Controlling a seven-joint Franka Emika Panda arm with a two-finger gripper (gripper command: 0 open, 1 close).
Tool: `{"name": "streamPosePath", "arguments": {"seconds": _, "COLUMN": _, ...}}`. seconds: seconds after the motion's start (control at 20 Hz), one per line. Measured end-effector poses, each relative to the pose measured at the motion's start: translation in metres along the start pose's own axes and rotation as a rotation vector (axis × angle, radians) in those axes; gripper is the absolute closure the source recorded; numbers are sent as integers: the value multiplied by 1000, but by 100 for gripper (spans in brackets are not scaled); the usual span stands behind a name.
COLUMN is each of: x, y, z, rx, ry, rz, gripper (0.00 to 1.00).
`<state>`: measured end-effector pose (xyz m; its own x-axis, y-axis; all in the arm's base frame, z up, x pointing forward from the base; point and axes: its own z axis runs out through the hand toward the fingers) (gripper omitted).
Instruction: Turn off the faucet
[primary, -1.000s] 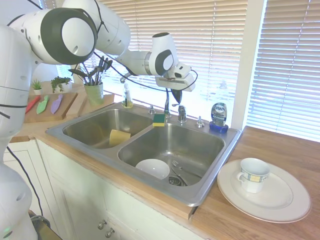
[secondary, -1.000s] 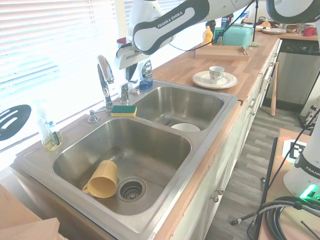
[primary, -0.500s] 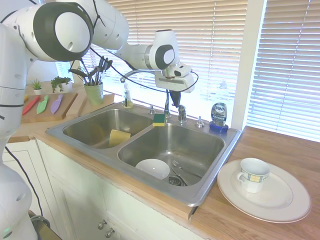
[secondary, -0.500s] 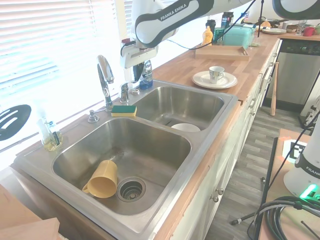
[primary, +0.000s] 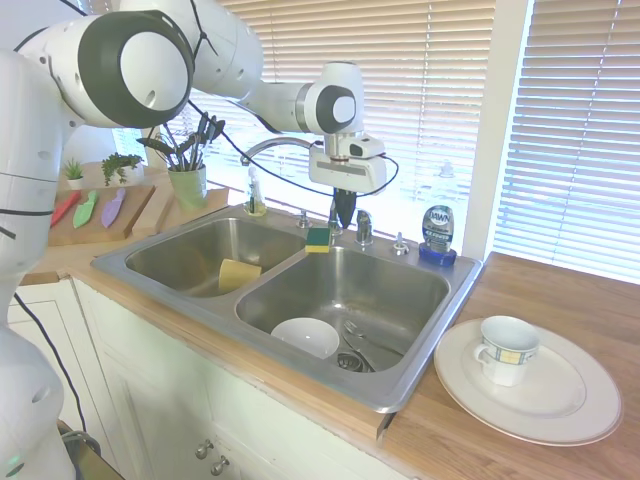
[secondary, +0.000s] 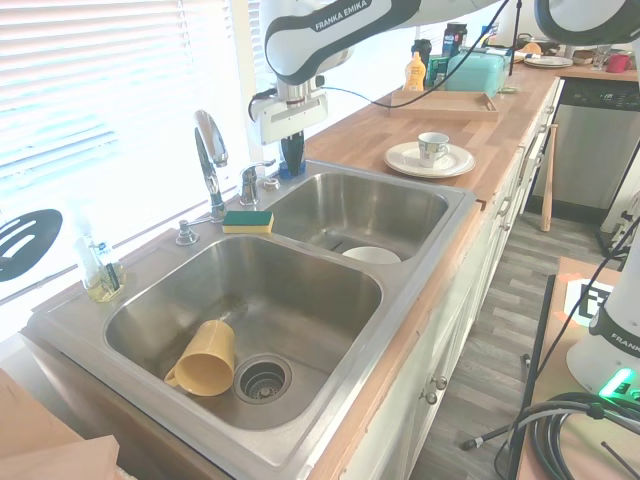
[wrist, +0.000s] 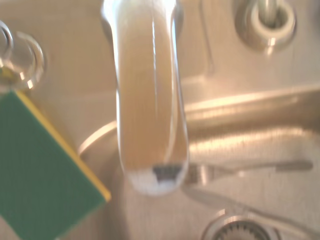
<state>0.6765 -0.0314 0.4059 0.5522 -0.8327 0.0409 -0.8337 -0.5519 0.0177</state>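
Faucet stands at the back rim of the double sink, its gooseneck arching over the left basin and its short chrome lever handle just beside the base, next to the green-and-yellow sponge. Over the last second the gripper has swung from a tilted pose out toward the window to a straight-down one, and has dropped lower, so it now hangs right over the lever. The wrist view agrees: the lever fills the middle, with the sponge to one side. The fingers look pressed together, gripping nothing, though they are dark and small in both outside views. No contact with the lever is visible yet. I judge the approach nearly finished; the push on the lever is still to come. The blue soap bottle sits near on the rim, apart from the gripper.
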Motion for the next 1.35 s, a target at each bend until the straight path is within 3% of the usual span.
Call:
{"name": "streamPosePath", "arguments": {"seconds": 0.95, "x": -116, "y": 121, "z": -4, "rx": -2, "ry": -47, "rz": 4, "gripper": 100}}
{"name": "streamPosePath", "arguments": {"seconds": 1.0, "x": -119, "y": 125, "z": -4, "rx": -2, "ry": -47, "rz": 6, "gripper": 0}}
{"name": "streamPosePath", "arguments": {"seconds": 1.35, "x": -139, "y": 141, "z": 1, "rx": -3, "ry": -45, "rz": 1, "gripper": 0}}
